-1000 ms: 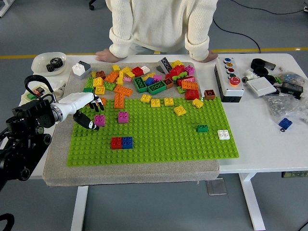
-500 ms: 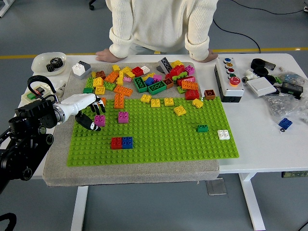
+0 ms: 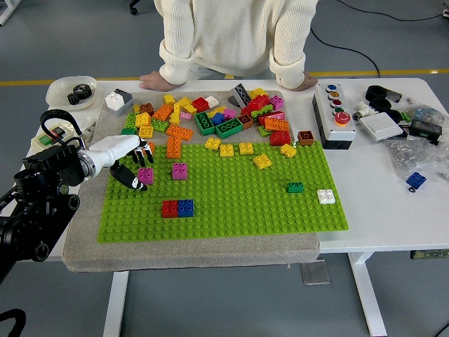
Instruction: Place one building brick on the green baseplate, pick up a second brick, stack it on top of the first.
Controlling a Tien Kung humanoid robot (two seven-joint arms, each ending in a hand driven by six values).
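The big bright green studded baseplate point(image 3: 231, 193) sits on a grey felt mat point(image 3: 189, 246), with a messy heap of loose coloured bricks point(image 3: 210, 116) along its far edge. A person in a cream sweater leans both hands point(image 3: 291, 82) on the white table's point(image 3: 382, 203) far side. The robot's white left hand point(image 3: 126, 163) hovers at the plate's left edge, fingers curled around a small magenta square brick point(image 3: 146, 175), looks like they're touching it, hard to say if it's properly gripped. A red-and-blue brick pair point(image 3: 177, 208) sits nearby.
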